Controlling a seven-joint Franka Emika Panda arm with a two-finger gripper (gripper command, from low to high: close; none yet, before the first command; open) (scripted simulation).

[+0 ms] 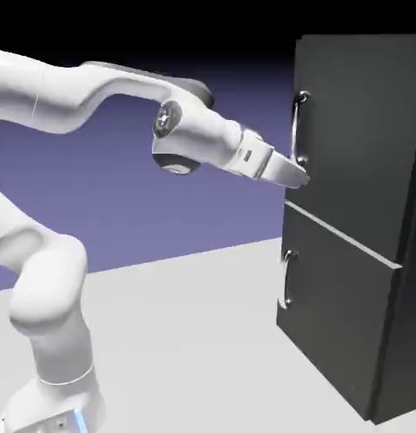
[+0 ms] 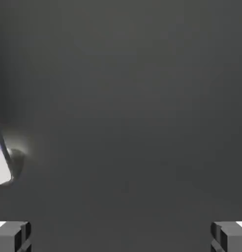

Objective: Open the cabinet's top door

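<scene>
you have the cabinet point(image 1: 364, 220) filling the right side of the exterior frame, standing on the pale tabletop point(image 1: 194, 338). its top door point(image 1: 355, 135) takes up the upper right, with the curved silver handle point(image 1: 298, 127) running down the door's left edge. your gripper point(image 1: 298, 178) sits at the frame's centre right, tips right by the handle's lower end; you cannot tell whether they touch it. in the hand view the fingers point(image 2: 12, 235) stand wide apart in the bottom corners, nothing between them, dark door panel ahead and a silver glint point(image 2: 4, 165) at the left edge.
</scene>
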